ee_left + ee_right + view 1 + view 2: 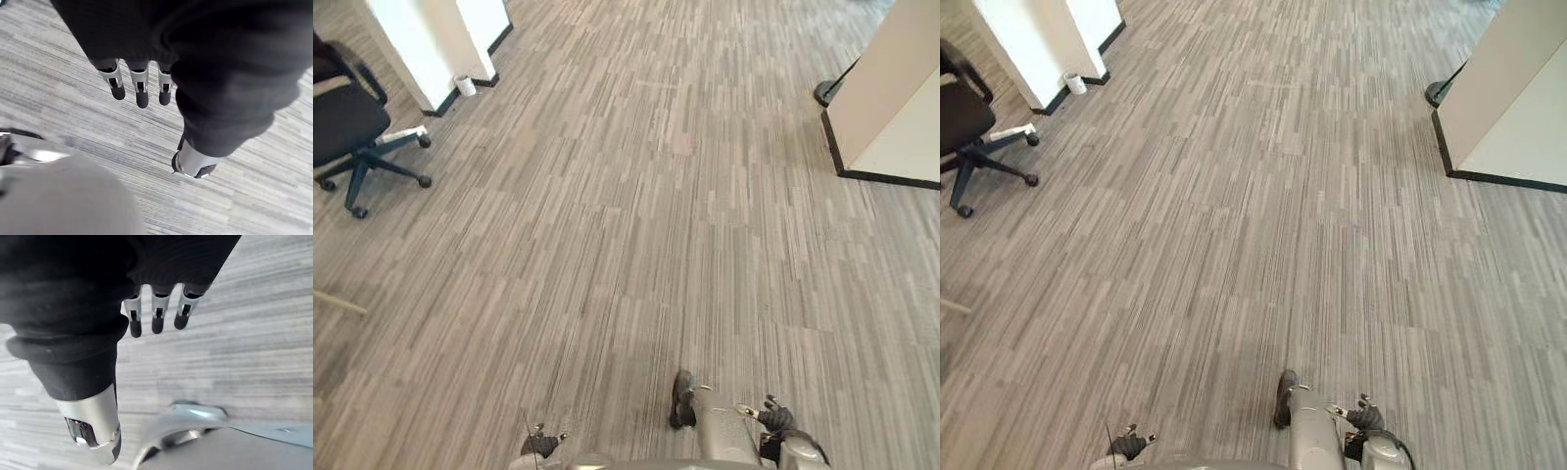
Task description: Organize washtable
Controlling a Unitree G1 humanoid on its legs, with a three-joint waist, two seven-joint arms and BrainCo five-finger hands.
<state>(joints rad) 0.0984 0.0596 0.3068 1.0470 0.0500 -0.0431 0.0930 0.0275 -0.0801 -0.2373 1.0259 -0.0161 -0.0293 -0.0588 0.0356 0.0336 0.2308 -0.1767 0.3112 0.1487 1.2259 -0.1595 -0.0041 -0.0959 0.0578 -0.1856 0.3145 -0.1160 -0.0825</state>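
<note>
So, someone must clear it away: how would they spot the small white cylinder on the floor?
Find the white pillar with black skirting, far left. At its base stands the small white cylinder, beyond the black swivel chair; far smaller than both, and round.

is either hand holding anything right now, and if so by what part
Nothing is held. The left hand and the right hand both hang with relaxed, straight fingers over the striped floor, with nothing between fingers and thumb.
</note>
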